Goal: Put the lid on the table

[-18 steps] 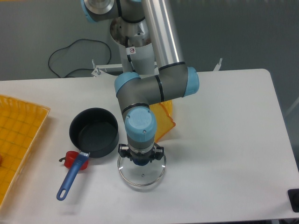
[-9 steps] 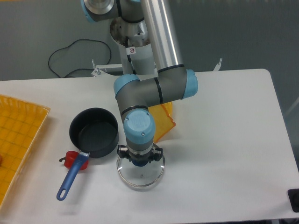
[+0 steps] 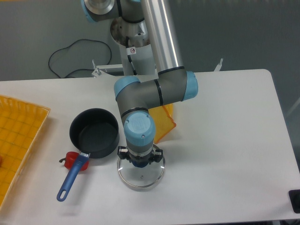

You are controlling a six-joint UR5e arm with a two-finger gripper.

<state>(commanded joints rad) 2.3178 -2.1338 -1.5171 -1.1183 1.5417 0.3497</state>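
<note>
The lid (image 3: 140, 180), clear glass with a silver rim, lies flat low over the white table (image 3: 225, 140), just right of the pot's handle. Its blue knob is hidden under my gripper (image 3: 140, 161), which points straight down over the lid's centre. The jaws are mostly hidden by the wrist, but they appear partly open around the knob. I cannot tell whether the lid rests on the table or hangs just above it.
A dark pot (image 3: 93, 132) with a blue handle (image 3: 70, 180) stands left of the lid, with a small red object (image 3: 71, 160) beside the handle. A yellow grid tray (image 3: 16, 140) sits at the left edge. A yellow-orange piece (image 3: 165, 119) lies behind the arm.
The gripper and the lid have barely moved. The pot and the tray have not moved.
</note>
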